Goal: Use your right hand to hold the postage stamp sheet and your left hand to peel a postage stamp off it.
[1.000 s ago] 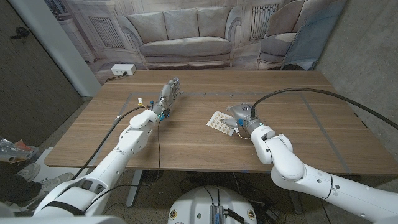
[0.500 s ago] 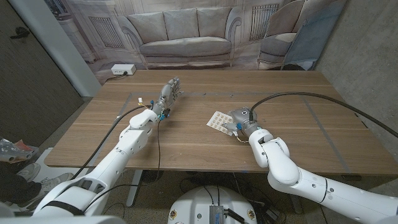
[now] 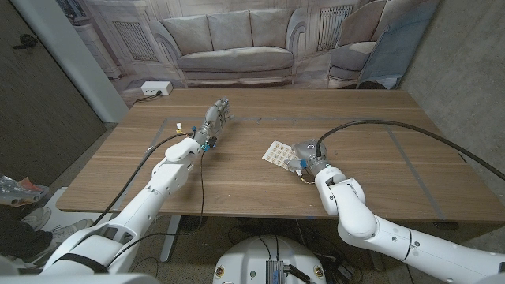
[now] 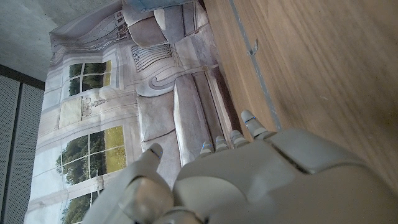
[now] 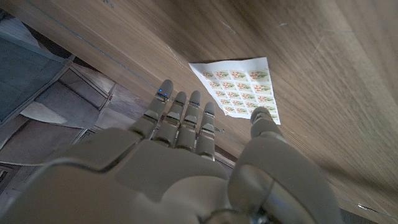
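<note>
A: Where is the postage stamp sheet (image 3: pixel 278 154)?

B: It lies flat on the wooden desk (image 3: pixel 237 177), a little right of the middle, with one corner turned toward the near edge. In the right wrist view the postage stamp sheet (image 5: pixel 239 85) shows rows of small printed stamps on white backing.

A: And the right hand (image 3: pixel 303 153)?

B: Just to the right of the sheet, at its edge. In the right wrist view the right hand (image 5: pixel 186 155) has its fingers (image 5: pixel 186 118) stretched out side by side and the thumb spread apart from them, its tip over the sheet's near corner. It grips nothing. I cannot tell whether the thumb touches the paper.

A: The left hand (image 3: pixel 215 117)?

B: Well apart from the sheet, over the far left part of the desk, standing with its fingers pointing toward the far edge. In the left wrist view the left hand (image 4: pixel 236 180) has its fingers (image 4: pixel 252 124) extended and slightly apart, holding nothing.

A: Anything else there?

B: A white box with sockets (image 3: pixel 156 88) sits at the far left corner of the desk. Behind the desk hangs a backdrop printed with a sofa (image 3: pixel 234 43). A black cable (image 3: pixel 410 130) arches over the right side of the desk to the right arm.
</note>
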Robot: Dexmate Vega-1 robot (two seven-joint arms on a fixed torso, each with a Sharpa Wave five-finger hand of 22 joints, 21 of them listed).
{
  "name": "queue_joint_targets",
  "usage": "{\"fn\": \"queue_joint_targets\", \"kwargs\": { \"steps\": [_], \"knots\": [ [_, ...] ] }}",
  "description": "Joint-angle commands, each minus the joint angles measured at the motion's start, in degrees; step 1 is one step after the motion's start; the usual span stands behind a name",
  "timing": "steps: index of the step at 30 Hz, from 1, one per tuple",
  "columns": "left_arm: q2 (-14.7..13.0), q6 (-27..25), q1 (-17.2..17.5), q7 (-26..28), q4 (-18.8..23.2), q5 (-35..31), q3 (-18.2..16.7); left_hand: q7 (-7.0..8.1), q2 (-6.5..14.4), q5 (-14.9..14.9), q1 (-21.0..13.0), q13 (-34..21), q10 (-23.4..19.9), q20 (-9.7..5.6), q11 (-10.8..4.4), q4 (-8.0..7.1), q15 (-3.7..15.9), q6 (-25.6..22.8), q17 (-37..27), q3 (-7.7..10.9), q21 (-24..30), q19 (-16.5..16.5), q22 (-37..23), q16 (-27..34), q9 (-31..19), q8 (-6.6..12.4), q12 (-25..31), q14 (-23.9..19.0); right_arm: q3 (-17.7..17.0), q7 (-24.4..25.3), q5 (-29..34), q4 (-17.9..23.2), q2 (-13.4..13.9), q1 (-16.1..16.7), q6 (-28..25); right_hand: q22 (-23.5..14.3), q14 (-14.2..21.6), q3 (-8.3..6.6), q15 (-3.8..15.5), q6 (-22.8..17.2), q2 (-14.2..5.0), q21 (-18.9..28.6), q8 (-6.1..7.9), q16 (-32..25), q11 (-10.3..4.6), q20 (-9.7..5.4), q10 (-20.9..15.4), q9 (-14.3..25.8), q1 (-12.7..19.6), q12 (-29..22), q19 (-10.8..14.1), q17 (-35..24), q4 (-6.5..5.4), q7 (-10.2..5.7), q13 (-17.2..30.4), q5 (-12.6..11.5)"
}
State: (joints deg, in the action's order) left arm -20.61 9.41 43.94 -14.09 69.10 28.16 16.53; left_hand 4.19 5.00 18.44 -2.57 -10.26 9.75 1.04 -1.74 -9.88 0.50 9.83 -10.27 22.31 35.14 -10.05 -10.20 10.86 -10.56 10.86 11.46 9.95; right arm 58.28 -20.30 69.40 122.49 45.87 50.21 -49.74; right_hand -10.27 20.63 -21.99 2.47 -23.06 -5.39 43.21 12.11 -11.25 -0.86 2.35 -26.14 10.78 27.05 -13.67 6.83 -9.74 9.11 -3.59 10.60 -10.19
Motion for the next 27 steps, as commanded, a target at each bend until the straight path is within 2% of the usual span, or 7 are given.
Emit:
{"fn": "queue_joint_targets", "kwargs": {
  "steps": [1,8,14,19,20,21,27],
  "knots": [
    [0.0,-0.1,0.3,0.5,0.5,-0.1,0.0,0.32,3.4,0.3,0.1,-0.1,3.9,0.38,0.5,0.11,-0.39,2.0,-0.1,-0.08,-0.3,-3.6,-0.1,-0.1,-0.1,0.32,-0.1,3.4,1.0,-0.1,2.1,-2.1,-1.2,-0.2,-1.0,-0.3,0.5,-0.41,2.65,-0.7,0.05,0.0,0.31,0.2,-0.04,0.06,-0.9,0.3,1.3,-0.4,0.7,-0.2,0.33,0.07,0.2,-0.3],
    [0.0,-0.3,0.1,0.4,0.4,0.0,0.1,0.34,3.4,0.3,0.2,-0.1,3.9,0.36,0.46,0.1,-0.35,2.0,-0.1,-0.11,-0.4,-3.6,-0.2,-0.1,-0.1,0.31,-0.1,3.4,1.4,-1.2,2.5,-2.4,-1.5,-0.6,-1.1,-0.2,0.8,-0.95,2.98,-1.1,0.54,0.0,0.2,0.3,-0.44,-0.25,-1.1,0.3,3.5,-0.3,1.3,-0.1,1.18,-0.25,0.2,-0.4],
    [0.0,-0.3,-0.3,0.1,0.0,-0.2,0.3,0.34,3.4,0.3,0.2,-0.1,3.8,0.39,0.47,0.09,-0.39,1.9,-0.1,-0.13,-0.5,-3.6,-0.2,-0.1,-0.1,0.29,-0.1,3.5,1.2,-1.0,1.5,-2.6,-1.9,-0.3,-1.5,-0.3,0.8,-0.88,3.02,-1.2,0.81,-0.1,0.17,0.3,-0.38,-0.26,-1.3,0.3,3.9,-0.3,1.3,-0.1,1.13,-0.33,0.2,-0.4],
    [0.2,-0.4,-0.4,0.2,-0.1,-0.1,0.2,0.33,3.4,0.3,0.2,-0.1,3.9,0.38,0.47,0.08,-0.4,1.9,-0.1,-0.14,-0.5,-3.6,-0.2,-0.1,-0.1,0.27,-0.2,3.5,2.5,-2.4,3.9,-3.5,-2.1,-0.9,-2.2,-0.3,0.9,-0.78,3.02,-1.4,0.96,-0.1,0.17,0.3,-0.44,-0.31,-1.4,0.3,4.0,-0.3,1.3,-0.2,1.02,-0.37,0.2,-0.4],
    [0.1,-0.4,-0.5,0.1,-0.3,-0.2,0.3,0.34,3.4,0.3,0.2,-0.1,3.9,0.35,0.53,0.08,-0.43,2.0,-0.1,-0.15,-0.5,-3.5,-0.2,-0.1,-0.1,0.26,-0.2,3.5,1.5,-1.5,1.4,-3.0,-2.0,-0.5,-1.8,-0.3,0.9,-0.77,3.03,-1.5,0.98,-0.1,0.18,0.3,-0.44,-0.31,-1.4,0.3,4.1,-0.3,1.3,-0.2,1.0,-0.36,0.2,-0.4],
    [0.2,-0.3,-0.6,0.1,-0.4,-0.3,0.3,0.34,3.4,0.3,0.2,-0.1,3.9,0.38,0.5,0.08,-0.45,2.0,-0.1,-0.15,-0.6,-3.6,-0.2,-0.1,-0.1,0.25,-0.2,3.5,2.3,-2.0,3.3,-3.5,-2.2,-0.8,-2.1,-0.3,0.9,-0.74,3.04,-1.5,1.02,-0.1,0.18,0.3,-0.43,-0.3,-1.4,0.3,4.1,-0.3,1.3,-0.2,0.99,-0.35,0.2,-0.4],
    [0.2,-0.4,-0.6,-0.1,-0.4,-0.2,0.3,0.36,3.4,0.3,0.2,-0.1,4.0,0.43,0.62,0.07,-0.43,2.0,-0.1,-0.17,-0.7,-3.6,-0.2,-0.1,-0.1,0.23,-0.2,3.5,2.0,-1.6,1.6,-3.9,-2.3,-1.0,-1.9,-0.3,0.9,-0.75,3.06,-2.0,1.1,-0.1,0.28,0.3,-0.53,-0.38,-1.6,0.3,4.5,-0.3,1.5,-0.2,0.98,-0.38,0.2,-0.4]
  ]
}}
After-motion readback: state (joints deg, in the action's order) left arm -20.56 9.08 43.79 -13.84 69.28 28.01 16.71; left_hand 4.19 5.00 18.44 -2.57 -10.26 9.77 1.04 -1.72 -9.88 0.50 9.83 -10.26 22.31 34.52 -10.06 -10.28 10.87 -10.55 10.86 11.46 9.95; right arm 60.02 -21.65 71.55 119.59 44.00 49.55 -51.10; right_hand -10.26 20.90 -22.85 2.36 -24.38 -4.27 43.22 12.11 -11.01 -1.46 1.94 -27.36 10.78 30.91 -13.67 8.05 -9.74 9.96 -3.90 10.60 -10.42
